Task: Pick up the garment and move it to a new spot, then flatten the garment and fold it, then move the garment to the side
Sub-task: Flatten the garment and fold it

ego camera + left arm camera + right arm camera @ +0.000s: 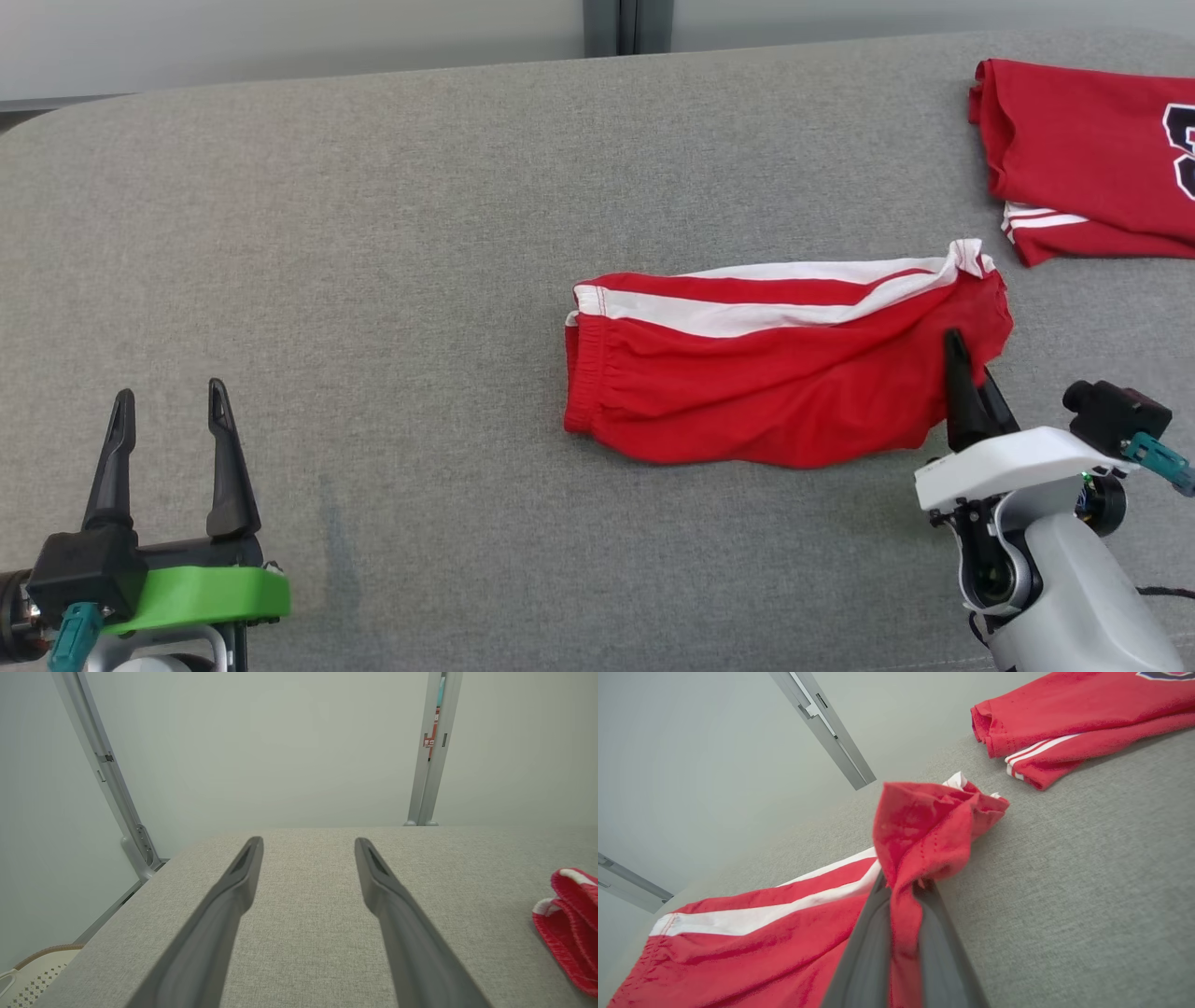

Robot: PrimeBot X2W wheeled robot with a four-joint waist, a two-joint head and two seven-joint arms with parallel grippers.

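1. Starting at the left, the left gripper (170, 392), two long dark fingers on a green mount, hovers with its jaws spread wide and nothing between them, well apart from the cloth. If the flattening needs two hands, this one has the whole width to cross. A late arrival would leave the garment dragged by one corner.

2. Next comes the grey woven fabric surface (373, 280), bare between that gripper and the garment. Its textured weave probably catches cloth, so a sliding pull may bunch the fabric rather than shift it cleanly.

3. Right of centre lie the red shorts with white side stripes and a gathered elastic waistband (747, 392), waistband end toward the left, rumpled rather than flat. Lifted from the opposite end alone, the thicker waistband would likely hang, swing and twist the legs over each other.

4. At the shorts' right-hand leg end, the right gripper (969, 359) has its jaws pinched tight on a bunched red fold. The right wrist view shows the cloth rising in a crumpled peak between the fingers. How many layers are caught I cannot tell from here. A single layer could let the shorts fall open on the lift, and so thin a pinch could slip out.

5. Farthest right, the folded red jersey with white stripes and a dark numeral (1083, 159) sits near the shorts but apart from them. A carry in that direction could sweep into it and undo its fold.
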